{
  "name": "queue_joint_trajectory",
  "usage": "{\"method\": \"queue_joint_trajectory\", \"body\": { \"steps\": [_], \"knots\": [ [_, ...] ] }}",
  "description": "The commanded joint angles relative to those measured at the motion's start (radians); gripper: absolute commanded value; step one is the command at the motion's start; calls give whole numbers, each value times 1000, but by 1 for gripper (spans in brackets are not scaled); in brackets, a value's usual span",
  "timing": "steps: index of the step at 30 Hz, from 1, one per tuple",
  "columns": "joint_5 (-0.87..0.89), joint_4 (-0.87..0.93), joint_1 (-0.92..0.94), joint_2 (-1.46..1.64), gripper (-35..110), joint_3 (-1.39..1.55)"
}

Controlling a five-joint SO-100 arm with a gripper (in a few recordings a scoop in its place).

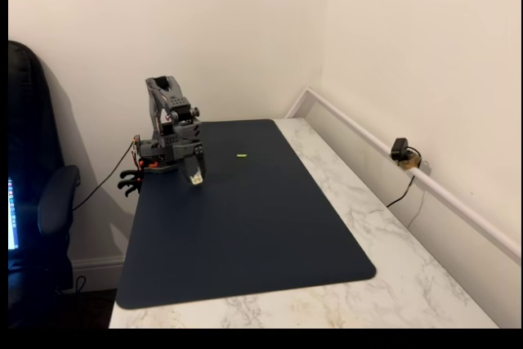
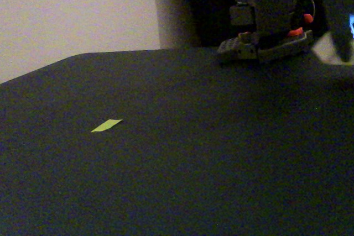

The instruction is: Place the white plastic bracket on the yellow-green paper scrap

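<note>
No writing is legible anywhere. The grey arm's gripper (image 1: 194,174) hangs at left of centre in a fixed view, tips low over the dark mat (image 1: 245,234), with a pale piece, seemingly the white plastic bracket (image 1: 194,176), at its fingers; their opening cannot be judged. The yellow-green paper scrap (image 1: 242,155) lies flat on the mat, near to the right. A black plug (image 1: 400,150) sits beyond the marble surface (image 1: 392,243).

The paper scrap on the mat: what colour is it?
Yellow-green; the paper scrap shows best in the close fixed view.
</note>
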Motion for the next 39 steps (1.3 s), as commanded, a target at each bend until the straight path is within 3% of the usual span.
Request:
{"method": "queue_joint_trajectory", "body": {
  "steps": [1, 21, 39],
  "knots": [
    [-61, 140, 64, 103, 0, -118],
    [-551, 403, 488, -130, 0, -726],
    [-551, 373, 867, -176, 0, -646]
  ]
}}
